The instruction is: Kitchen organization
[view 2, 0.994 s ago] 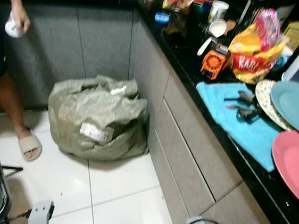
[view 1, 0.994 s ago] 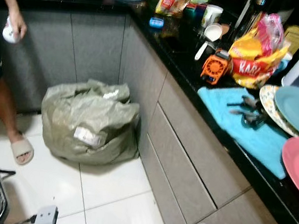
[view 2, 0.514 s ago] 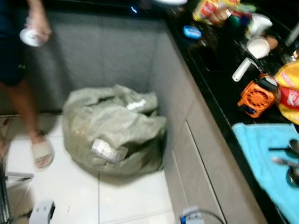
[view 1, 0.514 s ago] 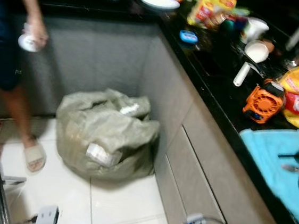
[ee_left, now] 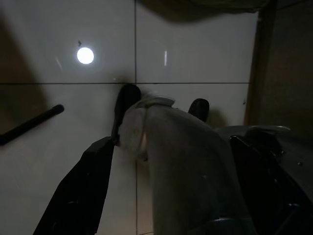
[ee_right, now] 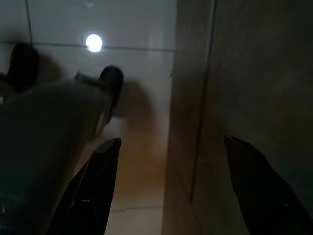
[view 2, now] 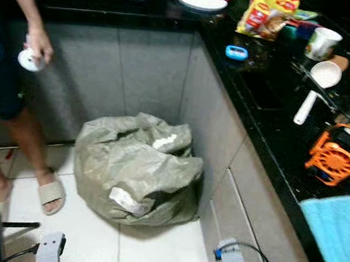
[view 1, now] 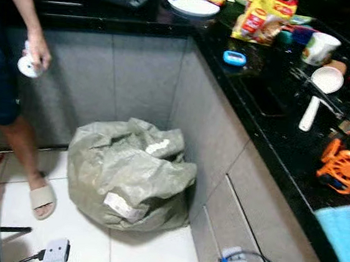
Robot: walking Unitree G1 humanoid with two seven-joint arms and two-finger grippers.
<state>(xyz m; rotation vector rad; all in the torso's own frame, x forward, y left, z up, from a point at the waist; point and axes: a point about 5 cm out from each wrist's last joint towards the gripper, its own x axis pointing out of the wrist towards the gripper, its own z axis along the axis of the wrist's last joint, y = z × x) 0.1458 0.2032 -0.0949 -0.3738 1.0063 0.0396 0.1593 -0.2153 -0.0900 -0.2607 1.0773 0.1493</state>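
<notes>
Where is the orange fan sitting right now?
In the eye views the orange fan sits on the black counter on the robot's right, between the white ladle and the blue towel.

The two head cameras look forward and down from high up, and both show the same crumpled grey-green woven sack on the white tiled floor beside the shiny black stone counter. Each wrist camera looks straight down past its own spread black fingers, well above that pale floor.
</notes>
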